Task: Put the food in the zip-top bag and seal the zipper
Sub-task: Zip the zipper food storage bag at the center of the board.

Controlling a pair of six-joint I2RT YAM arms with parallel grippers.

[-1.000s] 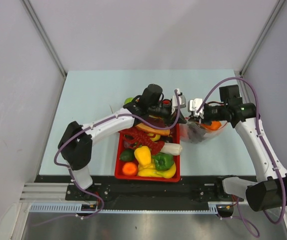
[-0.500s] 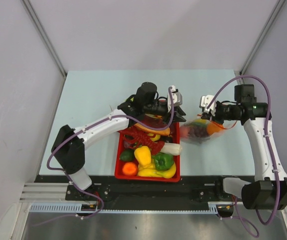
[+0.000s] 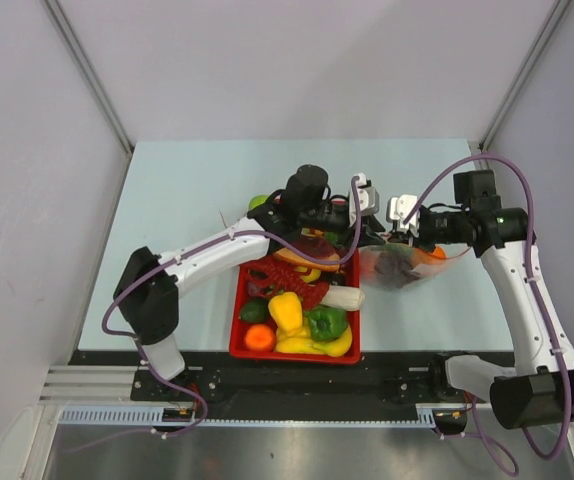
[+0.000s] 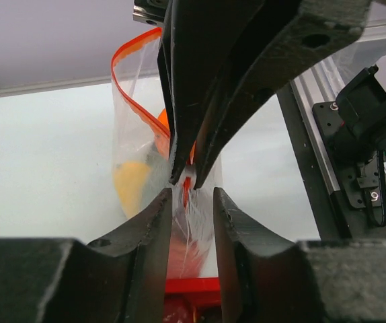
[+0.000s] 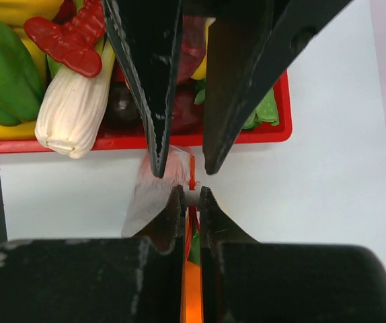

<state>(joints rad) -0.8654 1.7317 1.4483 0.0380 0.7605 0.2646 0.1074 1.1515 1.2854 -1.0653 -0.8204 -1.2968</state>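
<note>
**Two grippers meet at the mouth of the bag**

I am watching from the overhead camera, with 12 o'clock at the far edge of the table (image 3: 187, 200). The zip-top bag (image 3: 372, 266) is just off the red tray (image 3: 237, 335), at about 2 o'clock from the tray's middle. I cannot tell whether the bag's bottom rests on the table or hangs clear.

Both arms converge on the bag's top edge. My right gripper (image 5: 190, 194) comes in from 3 o'clock. Its fingers are drawn close together and pinch the zipper (image 5: 191, 296), with the orange-red strip running straight down between them.

My left gripper (image 4: 191, 196) reaches across the tray's far end from 9 o'clock and faces the right one tip to tip. Its fingers stand a little apart. The clear film passes through the gap, and I see no pinch on it.

In the left wrist view the strip curves away toward 10 o'clock in a loop, so the mouth is parted at that end.

There is food inside the bag. A yellow lemon (image 4: 129, 187) shows through the crinkled wall, and from above I see an orange piece (image 3: 436, 254) at the 3 o'clock side.

The tray holds a red lobster (image 3: 285, 275), a yellow pepper (image 3: 286, 310) and a green pepper (image 3: 327, 322).
</note>
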